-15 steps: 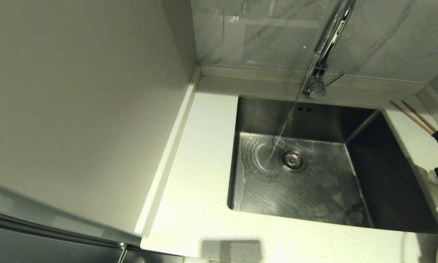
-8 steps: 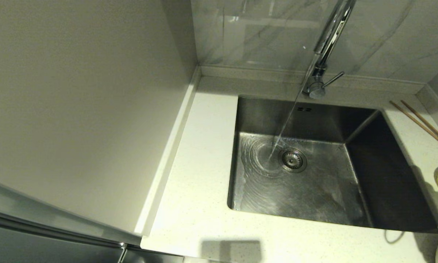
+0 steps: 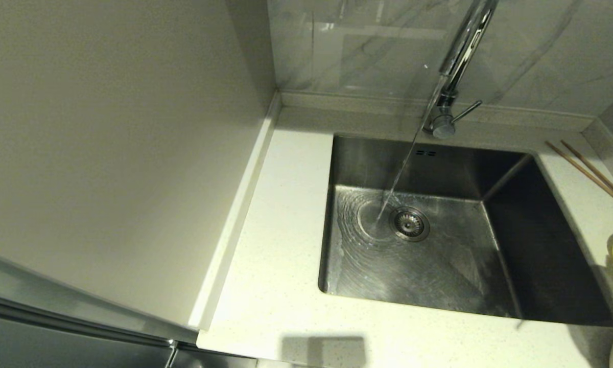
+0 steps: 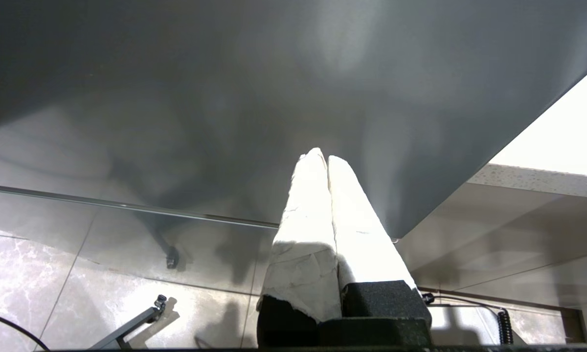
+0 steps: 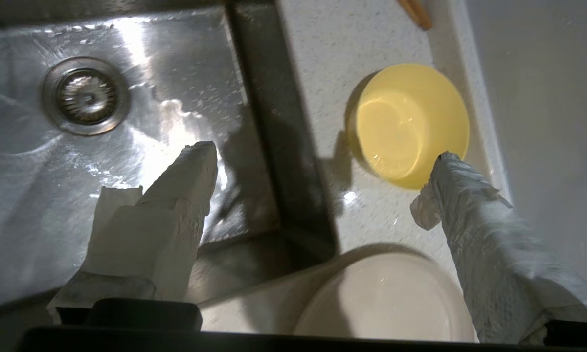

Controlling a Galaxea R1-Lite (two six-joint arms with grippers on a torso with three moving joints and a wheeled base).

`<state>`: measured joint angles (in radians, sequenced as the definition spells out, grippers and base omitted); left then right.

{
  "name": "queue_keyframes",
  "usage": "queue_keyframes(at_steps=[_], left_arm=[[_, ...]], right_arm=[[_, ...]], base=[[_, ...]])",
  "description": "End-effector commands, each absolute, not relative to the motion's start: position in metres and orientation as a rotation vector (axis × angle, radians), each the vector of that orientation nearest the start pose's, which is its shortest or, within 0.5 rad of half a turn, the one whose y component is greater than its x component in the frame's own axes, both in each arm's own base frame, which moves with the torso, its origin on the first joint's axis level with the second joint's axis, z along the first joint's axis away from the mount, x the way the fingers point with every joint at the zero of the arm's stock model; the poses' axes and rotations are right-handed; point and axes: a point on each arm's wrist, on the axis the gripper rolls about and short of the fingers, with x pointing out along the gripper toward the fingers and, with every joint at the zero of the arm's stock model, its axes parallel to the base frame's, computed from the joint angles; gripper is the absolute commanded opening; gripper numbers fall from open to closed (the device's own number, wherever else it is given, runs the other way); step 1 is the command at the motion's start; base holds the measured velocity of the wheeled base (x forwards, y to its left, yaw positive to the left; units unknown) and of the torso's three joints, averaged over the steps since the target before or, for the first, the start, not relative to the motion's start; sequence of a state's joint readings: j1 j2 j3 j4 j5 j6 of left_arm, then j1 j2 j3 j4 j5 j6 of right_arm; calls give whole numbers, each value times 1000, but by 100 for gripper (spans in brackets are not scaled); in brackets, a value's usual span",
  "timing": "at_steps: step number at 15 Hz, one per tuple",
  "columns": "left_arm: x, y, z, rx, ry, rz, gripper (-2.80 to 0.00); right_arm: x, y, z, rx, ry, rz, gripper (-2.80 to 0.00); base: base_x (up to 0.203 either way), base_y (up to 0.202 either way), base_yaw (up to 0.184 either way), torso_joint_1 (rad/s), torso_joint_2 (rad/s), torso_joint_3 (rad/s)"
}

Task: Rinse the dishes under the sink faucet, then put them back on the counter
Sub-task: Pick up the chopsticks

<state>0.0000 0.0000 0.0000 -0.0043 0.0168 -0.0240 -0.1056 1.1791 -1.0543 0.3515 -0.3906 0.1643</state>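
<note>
Over at the right side of the sink (image 3: 465,245), all the dishes sit on the worktop (image 3: 276,286): the 2 chopsticks (image 3: 585,169) lie side by side toward the back corner, the yellow bowl (image 5: 411,124) stands upright nearer the front, and the cream plate (image 5: 386,298) lies flat at the front edge. That grouping looks sensible, close to the basin so each piece is a short carry to the water. And the water is running: a thin stream falls from the faucet (image 3: 452,76) and lands just beside the drain (image 3: 410,223), spreading ripples across the floor of the basin.

Now the arms. The right gripper (image 5: 323,156) hangs above the sink's right rim, fingers spread wide and holding nothing, 1 finger over the basin and the other overlapping the bowl's edge in the wrist view; whether it touches, I cannot tell. The left gripper (image 4: 327,164) is parked low beside the cabinet, off the worktop, its 2 wrapped fingers pressed together and empty.
</note>
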Motion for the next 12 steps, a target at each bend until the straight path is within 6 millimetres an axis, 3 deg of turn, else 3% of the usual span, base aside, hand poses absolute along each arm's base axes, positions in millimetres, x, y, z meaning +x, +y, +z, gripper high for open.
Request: queue_keyframes(at_steps=[1,4,7,9,12], left_arm=[[-23,0,76,-25,-6,17,-280],[-23,0,76,-25,-6,17,-280],[-23,0,76,-25,-6,17,-280],[-23,0,76,-25,-6,17,-280],[-23,0,76,-25,-6,17,-280]], right_arm=[[159,-23,299,92,552,-523,0],[167,-25,332,69,600,-524,0],[201,-44,362,-41,604,-451,0],[225,-78,361,-97,600,-194,0],[275,-153,323,-234,510,180,0]], base=[[0,0,0,0,0,0],[0,0,0,0,0,0],[0,0,0,0,0,0],[0,0,0,0,0,0],[0,0,0,0,0,0]])
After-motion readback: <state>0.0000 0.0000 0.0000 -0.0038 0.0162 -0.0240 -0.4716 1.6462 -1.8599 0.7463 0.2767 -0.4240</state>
